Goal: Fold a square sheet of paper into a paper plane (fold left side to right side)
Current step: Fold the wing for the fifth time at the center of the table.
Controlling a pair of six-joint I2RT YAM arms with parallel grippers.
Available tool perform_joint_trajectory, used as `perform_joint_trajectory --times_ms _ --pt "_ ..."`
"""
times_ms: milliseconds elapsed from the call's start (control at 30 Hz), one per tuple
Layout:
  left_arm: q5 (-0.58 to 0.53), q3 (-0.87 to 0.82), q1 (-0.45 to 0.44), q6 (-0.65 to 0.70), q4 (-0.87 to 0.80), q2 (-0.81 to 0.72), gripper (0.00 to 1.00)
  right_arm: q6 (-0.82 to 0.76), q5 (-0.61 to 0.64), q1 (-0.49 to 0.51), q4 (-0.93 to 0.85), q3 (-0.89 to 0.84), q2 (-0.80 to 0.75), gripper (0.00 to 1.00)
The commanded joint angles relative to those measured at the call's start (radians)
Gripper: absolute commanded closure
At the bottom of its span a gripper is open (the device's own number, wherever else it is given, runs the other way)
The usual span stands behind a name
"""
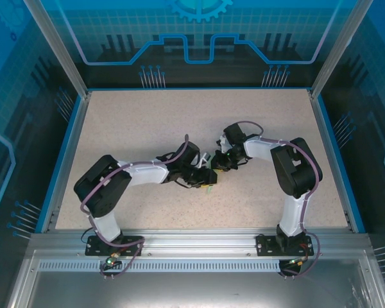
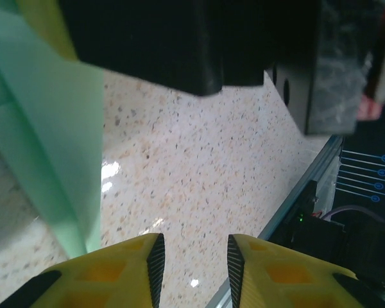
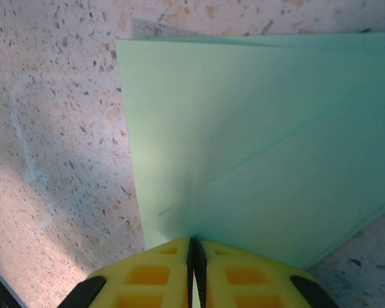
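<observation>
The square sheet of paper (image 3: 256, 141) is pale mint green, folded into layers with a slanting crease, and lies low over the speckled table. My right gripper (image 3: 194, 242) is shut on its near edge, yellow fingers pressed together. In the left wrist view the paper (image 2: 51, 135) hangs at the left, beside my left gripper (image 2: 192, 247). That gripper is open, with bare table between its fingers. From the top camera both grippers meet at the table's middle, left gripper (image 1: 205, 178) and right gripper (image 1: 220, 160), and the arms hide most of the paper.
The right arm's black wrist body (image 2: 199, 38) hangs close above the left fingers. The speckled table (image 1: 147, 122) has a blue rim and dark blue walls. A metal rail (image 2: 295, 205) runs along the table's edge, with cables beyond it.
</observation>
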Motion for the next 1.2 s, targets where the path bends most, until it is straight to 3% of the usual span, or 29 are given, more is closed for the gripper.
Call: perform_joint_trajectory --times_ms 0,300,667,800,1033,1167 --pt "0.029 0.031 0.000 0.041 -0.046 0.061 0.65 -0.012 0.085 0.007 -0.037 -0.008 0.040 0.86" --pt "0.006 -0.018 -0.007 0.026 -0.034 0.134 0.66 -0.015 0.074 0.001 -0.020 -0.005 0.012 0.86" --pt "-0.001 -0.127 -0.019 -0.025 0.053 0.106 0.69 -0.026 -0.010 -0.092 0.034 0.081 0.025 0.85" --pt "0.021 -0.128 -0.020 -0.016 0.087 0.040 0.62 -0.047 0.009 -0.111 0.008 0.114 -0.036 0.84" --pt "0.040 -0.088 -0.016 0.074 0.055 -0.161 0.43 -0.070 0.216 -0.113 -0.099 0.053 -0.298 0.57" --pt "-0.071 -0.100 -0.006 0.137 -0.019 -0.311 0.38 -0.030 0.376 -0.051 -0.180 -0.033 -0.449 0.46"
